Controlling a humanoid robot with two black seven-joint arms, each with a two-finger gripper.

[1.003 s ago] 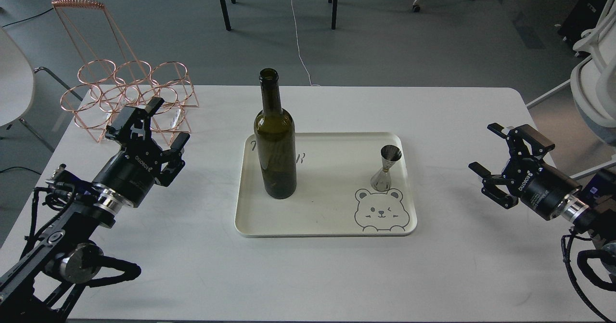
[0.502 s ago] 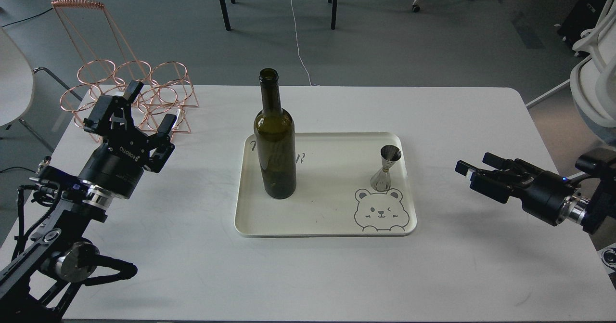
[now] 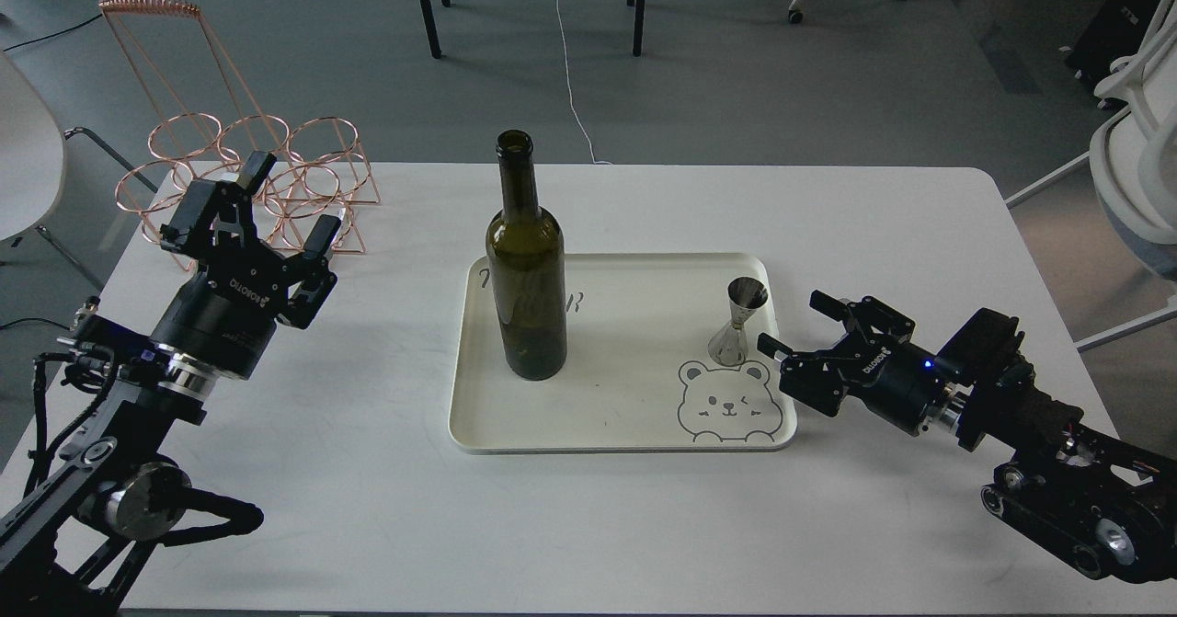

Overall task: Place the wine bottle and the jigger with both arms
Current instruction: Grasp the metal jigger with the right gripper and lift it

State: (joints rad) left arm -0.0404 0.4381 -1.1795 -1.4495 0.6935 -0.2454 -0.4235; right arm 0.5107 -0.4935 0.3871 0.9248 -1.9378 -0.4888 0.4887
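Wine bottle stands upright on the left part of the cream tray; unchanged over the last second. Jigger stands upright on the right part of the tray, just far of the printed bear; also unchanged.

Right gripper: main change. Half a second ago it sat well right of the tray, over bare white table; now it has swung in leftward and its fingertips reach the tray's right edge, just beside the jigger but apart from it. Jaws spread, nothing between them. More of the right forearm and elbow is in view at the near right than before.

Left gripper: a second ago it was nearer and further right; it then pulled back toward the far left, and since half a second ago it has hardly shifted. It sits in front of the copper wire rack, well apart from the bottle. Jaws spread, holding nothing.
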